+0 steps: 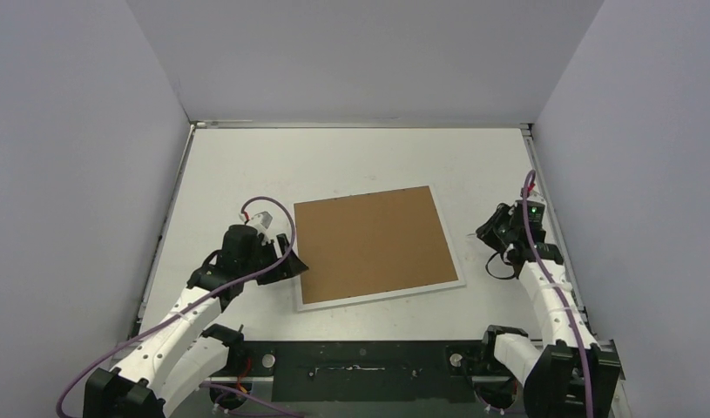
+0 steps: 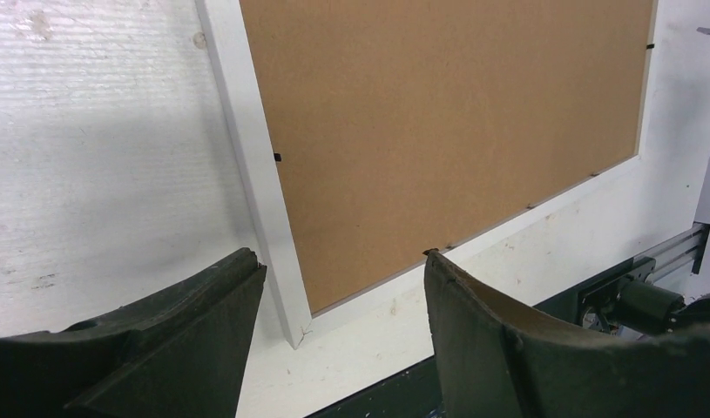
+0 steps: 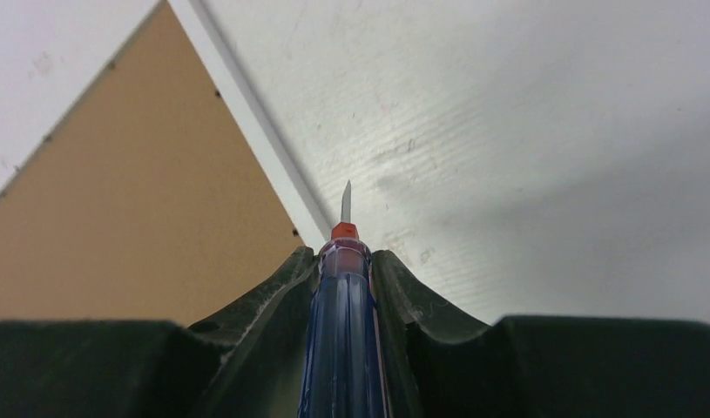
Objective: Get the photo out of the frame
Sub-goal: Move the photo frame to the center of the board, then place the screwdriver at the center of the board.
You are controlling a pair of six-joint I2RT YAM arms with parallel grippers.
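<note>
The frame [image 1: 373,244] lies face down in the middle of the table, brown back up, with narrow white border strips round it. The photo is hidden under that back. My left gripper [image 1: 286,261] hovers open at the frame's near left corner. In the left wrist view, the left gripper [image 2: 342,258] has its fingers either side of that corner of the frame [image 2: 438,122] and holds nothing. My right gripper [image 1: 501,231] is off the frame's right edge. It is shut [image 3: 344,257] on a blue-handled screwdriver [image 3: 344,313], whose blade points at the table just beside the frame's border [image 3: 273,144].
The white table [image 1: 351,161] is walled in by pale panels at the left, right and back. A black rail [image 1: 360,370] runs along the near edge between the arm bases. Small black tabs [image 2: 277,158] sit along the inner edge of the frame's back.
</note>
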